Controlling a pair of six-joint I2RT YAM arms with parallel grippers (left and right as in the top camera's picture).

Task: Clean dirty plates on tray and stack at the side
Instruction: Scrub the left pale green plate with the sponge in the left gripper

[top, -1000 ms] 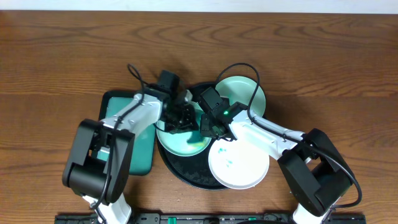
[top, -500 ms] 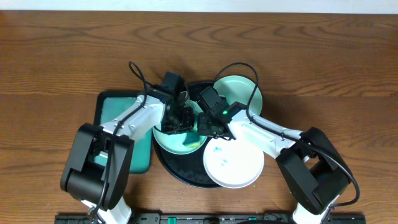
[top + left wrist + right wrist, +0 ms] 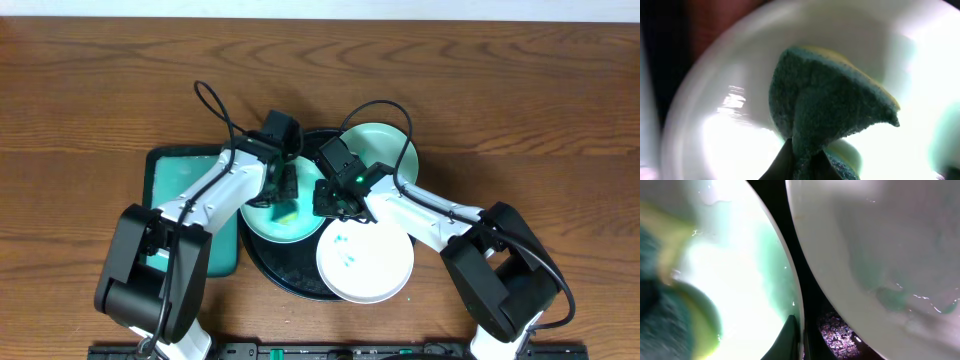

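The round black tray (image 3: pixel 290 281) carries three plates. A mint-green plate (image 3: pixel 262 222) lies at its left, a second mint-green one (image 3: pixel 392 152) at the back right, and a white one (image 3: pixel 366 268) with teal smears at the front. My left gripper (image 3: pixel 285 196) is shut on a green and yellow sponge (image 3: pixel 286 211), which presses on the left mint plate. In the left wrist view the sponge (image 3: pixel 830 100) fills the middle, pinched by the left gripper (image 3: pixel 807 162). My right gripper (image 3: pixel 327 205) is shut on that plate's right rim; in the right wrist view the right gripper (image 3: pixel 801 337) clamps the rim (image 3: pixel 790 280), beside the white plate (image 3: pixel 880 245).
A rectangular teal-green tray (image 3: pixel 175 178) with a dark rim lies left of the black tray, partly under my left arm. Cables loop over the back of the tray. Brown wooden table (image 3: pixel 100 80) surrounds everything.
The sponge has slid back and left across the left mint plate with my left gripper. The held plate, the white plate and my right gripper have all shifted a little to the left.
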